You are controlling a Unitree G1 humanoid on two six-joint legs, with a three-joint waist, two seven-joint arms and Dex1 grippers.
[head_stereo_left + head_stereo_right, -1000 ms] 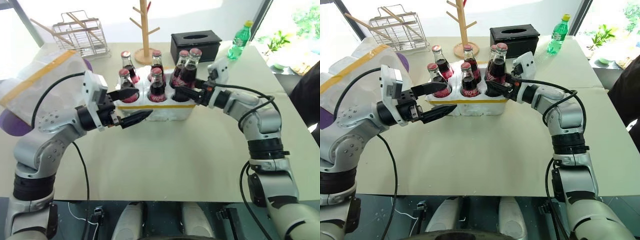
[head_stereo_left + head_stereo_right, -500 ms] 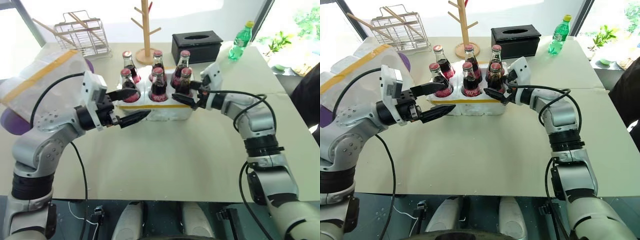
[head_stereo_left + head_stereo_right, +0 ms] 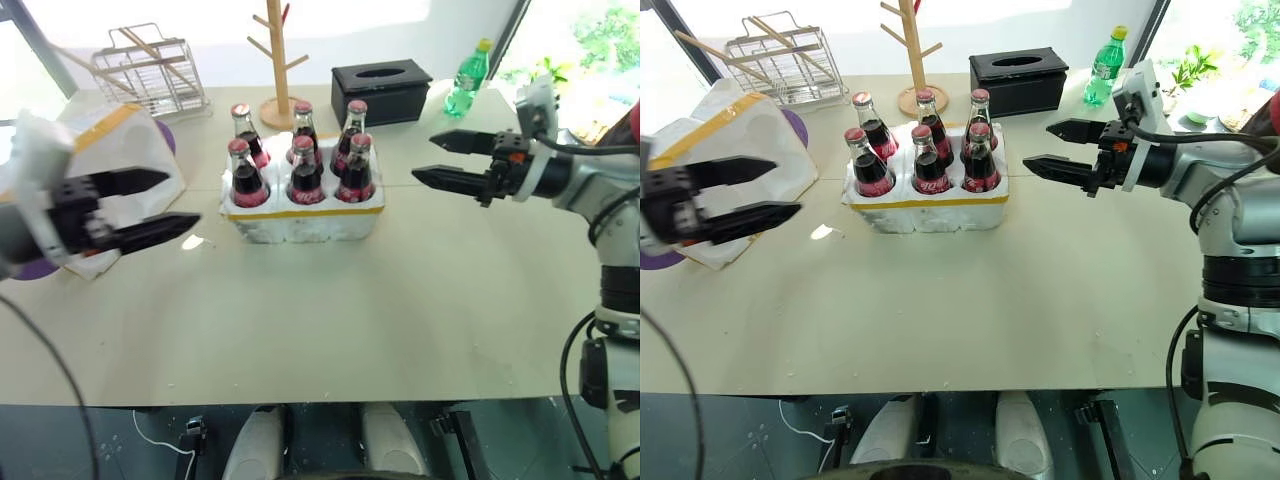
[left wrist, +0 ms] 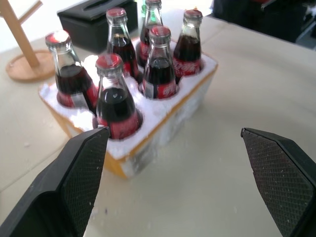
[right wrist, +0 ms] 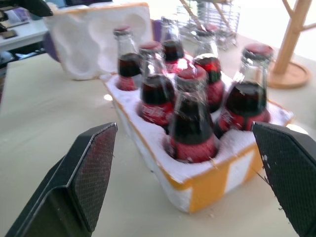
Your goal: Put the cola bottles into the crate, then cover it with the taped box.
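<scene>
Change: right gripper [image 3: 1065, 147] has let go of the front-right bottle and drawn back to the frame's right; left gripper [image 3: 137, 207] has swung out to the left edge.
Bottles [image 3: 303, 160]: you now have all six seated in the crate [image 3: 302, 213], upper centre.
Meaning: loading looks finished; covering remains.
Box [image 3: 735, 135]: upper left, beside the left gripper, untouched.
Grippers: both spread wide, empty, pointing inward, roughly level.

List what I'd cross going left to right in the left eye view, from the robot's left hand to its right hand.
left hand → taped box → crate with the six cola bottles standing in it → right hand, open like the left one.
</scene>
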